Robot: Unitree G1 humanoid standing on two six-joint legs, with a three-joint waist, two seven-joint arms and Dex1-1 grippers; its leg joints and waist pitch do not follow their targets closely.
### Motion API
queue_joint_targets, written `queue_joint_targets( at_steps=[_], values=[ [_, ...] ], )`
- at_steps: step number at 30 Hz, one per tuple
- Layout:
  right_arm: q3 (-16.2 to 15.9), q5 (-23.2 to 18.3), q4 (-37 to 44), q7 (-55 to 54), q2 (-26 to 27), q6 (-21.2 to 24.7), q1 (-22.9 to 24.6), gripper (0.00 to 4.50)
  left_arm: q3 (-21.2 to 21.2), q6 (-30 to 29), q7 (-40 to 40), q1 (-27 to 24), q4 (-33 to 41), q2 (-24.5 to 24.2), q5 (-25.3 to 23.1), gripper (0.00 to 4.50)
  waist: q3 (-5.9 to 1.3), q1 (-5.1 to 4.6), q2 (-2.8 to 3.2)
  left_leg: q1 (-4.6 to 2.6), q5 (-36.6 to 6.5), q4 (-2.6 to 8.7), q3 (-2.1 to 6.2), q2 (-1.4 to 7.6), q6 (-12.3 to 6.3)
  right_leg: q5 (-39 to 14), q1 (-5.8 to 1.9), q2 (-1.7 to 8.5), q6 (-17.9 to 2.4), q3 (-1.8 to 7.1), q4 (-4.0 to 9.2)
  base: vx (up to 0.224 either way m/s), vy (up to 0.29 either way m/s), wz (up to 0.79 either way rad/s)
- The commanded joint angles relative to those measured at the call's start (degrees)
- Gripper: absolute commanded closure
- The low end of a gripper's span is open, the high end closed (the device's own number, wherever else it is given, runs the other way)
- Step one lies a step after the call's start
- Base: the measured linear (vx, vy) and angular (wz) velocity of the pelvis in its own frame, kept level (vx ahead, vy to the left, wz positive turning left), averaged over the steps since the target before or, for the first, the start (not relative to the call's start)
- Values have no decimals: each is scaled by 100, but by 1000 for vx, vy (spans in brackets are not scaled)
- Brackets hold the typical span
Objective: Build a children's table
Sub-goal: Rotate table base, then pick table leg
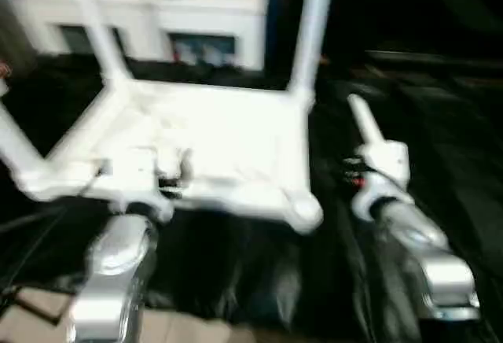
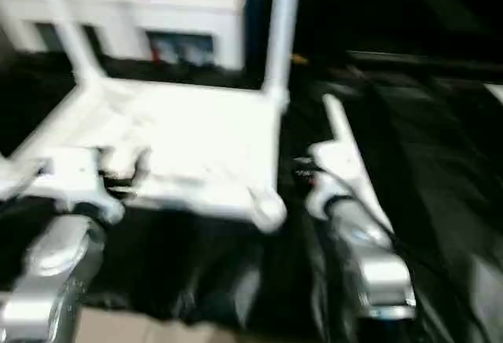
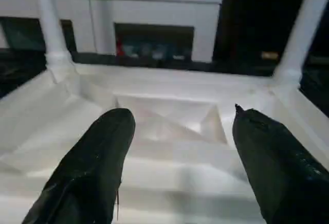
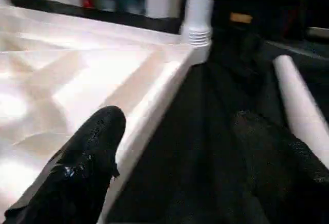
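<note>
Head views smeared by motion blur, wrist views sharper, white plastic glaring, dark surroundings swallowing detail

A white cabinet (image 3: pixel 154 13) with glass doors stands behind black table covering (image 1: pixel 236 272).

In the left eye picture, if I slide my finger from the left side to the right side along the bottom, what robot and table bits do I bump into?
Left silver forearm → near right corner socket of the upside-down table top → black cloth → right silver forearm.
</note>
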State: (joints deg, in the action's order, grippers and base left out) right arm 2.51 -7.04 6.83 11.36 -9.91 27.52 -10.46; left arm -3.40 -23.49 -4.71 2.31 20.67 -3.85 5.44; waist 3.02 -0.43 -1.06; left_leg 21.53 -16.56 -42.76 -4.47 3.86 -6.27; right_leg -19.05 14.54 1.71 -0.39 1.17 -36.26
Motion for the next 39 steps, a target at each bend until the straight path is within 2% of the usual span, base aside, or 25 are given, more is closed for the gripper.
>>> queue_joint_targets(
  at_steps=[1,2,3,4,5,6,7,8,9,10,11,12,13,14,16,17,19,23,24,25,28,30,34,36,39],
  values=[
    [2,-10,45,-114,57,78,-87,73,-20,-6,-148,-16,7,-85,91,97,-291,155,-37,432,1152,452,40,298,76,2629,-501,631,-1054,433,448,134,-9,-1],
    [38,-20,49,-153,62,132,-105,73,14,-20,-202,-10,-3,-111,97,97,-358,129,205,270,1969,869,76,507,-8,3129,-342,374,-746,12,206,134,-9,-1],
    [82,-26,50,-204,65,227,-134,73,56,-30,-270,6,-29,-149,97,97,-395,-60,456,-180,2652,926,522,1054,-806,2364,229,196,-255,-304,-211,91,11,-11],
    [100,-6,48,-247,57,288,-158,73,74,-33,-336,25,-57,-169,132,97,-474,-173,525,-511,3469,916,875,1431,-1489,1538,569,311,-134,-224,-439,66,15,-11],
    [100,0,48,-252,54,292,-160,73,75,-34,-342,27,-60,-170,135,97,-491,-143,431,-648,5711,745,1003,1511,-1654,1210,775,582,87,27,-331,66,15,-11],
    [108,53,37,-306,32,336,-193,73,89,-35,-391,69,-115,-188,155,97,-498,-127,323,-412,6209,819,798,1151,-1159,1785,638,573,337,57,-126,0,0,0],
    [112,62,33,-315,28,355,-203,73,87,-53,-380,93,-148,-193,147,97,-511,-104,232,-313,5842,815,693,915,-914,2043,571,556,346,60,24,0,0,0],
    [126,85,21,-340,20,412,-233,73,82,-103,-342,160,-245,-211,124,97,-436,-17,154,-2,4070,770,296,529,-494,2113,438,632,49,2,296,0,0,0],
    [140,125,13,-395,3,525,-274,73,93,-100,-360,201,-316,-243,116,97,-414,45,129,155,2064,867,101,480,-124,1855,277,744,-177,-6,335,0,0,0],
    [148,168,7,-459,-20,643,-316,73,108,-71,-407,225,-364,-273,113,97,-405,70,143,121,1334,923,65,527,40,1606,276,745,-325,-18,362,-63,-6,-6],
    [191,133,-4,-479,-32,754,-363,73,120,-82,-455,246,-394,-297,123,97,-383,27,178,100,508,1054,36,611,318,1186,238,676,-629,-79,359,-63,-6,-6],
    [323,32,-69,-491,-94,1029,-510,53,151,-156,-600,307,-452,-352,184,87,-360,-39,196,78,-78,1156,7,672,513,736,274,580,-829,-133,362,-75,-1,-8],
    [328,38,-76,-496,-105,1050,-523,41,154,-157,-613,313,-457,-357,191,81,-338,-62,195,60,-391,1189,-11,691,608,467,321,543,-888,-135,380,-83,7,-6],
    [364,71,-125,-526,-161,1187,-604,33,171,-165,-713,348,-489,-388,248,81,-289,-101,200,16,-1090,1239,-32,720,844,-164,409,518,-951,-115,417,-83,7,-6],
    [444,130,-376,-507,-412,1548,-905,16,262,-225,-1143,479,-550,-524,475,81,-251,-138,174,-30,-1963,1261,-83,725,1228,-1300,493,556,-761,-76,515,-88,9,-6],
    [448,132,-388,-507,-422,1561,-918,4,265,-229,-1165,484,-549,-529,490,54,-252,-135,172,-51,-2065,1255,-88,721,1297,-1480,526,566,-701,-71,532,-85,9,-7],
    [536,109,-745,-452,-682,1994,-1285,2,415,-376,-1724,611,-516,-714,777,46,-245,-123,158,-110,-2358,1246,-102,716,1474,-1761,629,566,-512,-55,582,-90,7,-2],
    [557,180,-1292,-405,-979,2370,-1709,0,651,-475,-2277,758,-510,-976,936,6,-266,-131,147,-57,-2225,1260,-102,706,1489,-1538,613,564,-498,-64,549,-37,6,-1],
    [585,193,-1603,-377,-1103,2414,-1911,0,756,-549,-2506,826,-484,-1084,1007,6,-268,-133,103,-19,-2103,1268,-126,716,1460,-1409,591,569,-524,-61,544,0,0,0],
    [577,235,-1878,-372,-1221,2504,-2083,0,841,-593,-2667,882,-460,-1174,1035,1,-278,-130,100,-4,-2008,1263,-120,713,1440,-1346,575,575,-558,-68,517,0,0,0],
    [539,286,-2702,-249,-1528,2607,-2545,0,1016,-692,-3024,986,-328,-1385,1151,1,-296,-102,69,-2,-1740,1223,-194,705,1334,-1295,591,590,-692,-74,518,0,0,0],
    [452,301,-2998,-133,-1643,2773,-2688,0,1063,-723,-3093,998,-264,-1441,1182,1,-327,-105,-2,80,-1255,1203,-268,718,1129,-923,539,584,-790,-86,484,0,0,0],
    [470,137,-3422,140,-1744,3105,-2841,0,1198,-988,-3390,992,-31,-1613,1432,1,-356,-67,19,87,-746,1167,-340,742,931,-430,539,580,-991,-87,432,0,0,0],
    [489,-64,-3782,472,-1803,3369,-2958,0,1302,-1355,-3786,965,284,-1834,1810,1,-386,-48,-23,88,-348,1134,-383,752,774,145,509,566,-1150,-96,374,26,-1,-4],
    [483,-164,-4089,737,-1829,3471,-3031,0,1405,-1542,-4021,999,380,-1980,1935,1,-414,0,-24,83,247,1078,-460,762,499,972,501,545,-1415,-97,312,34,0,-4]
  ],
)
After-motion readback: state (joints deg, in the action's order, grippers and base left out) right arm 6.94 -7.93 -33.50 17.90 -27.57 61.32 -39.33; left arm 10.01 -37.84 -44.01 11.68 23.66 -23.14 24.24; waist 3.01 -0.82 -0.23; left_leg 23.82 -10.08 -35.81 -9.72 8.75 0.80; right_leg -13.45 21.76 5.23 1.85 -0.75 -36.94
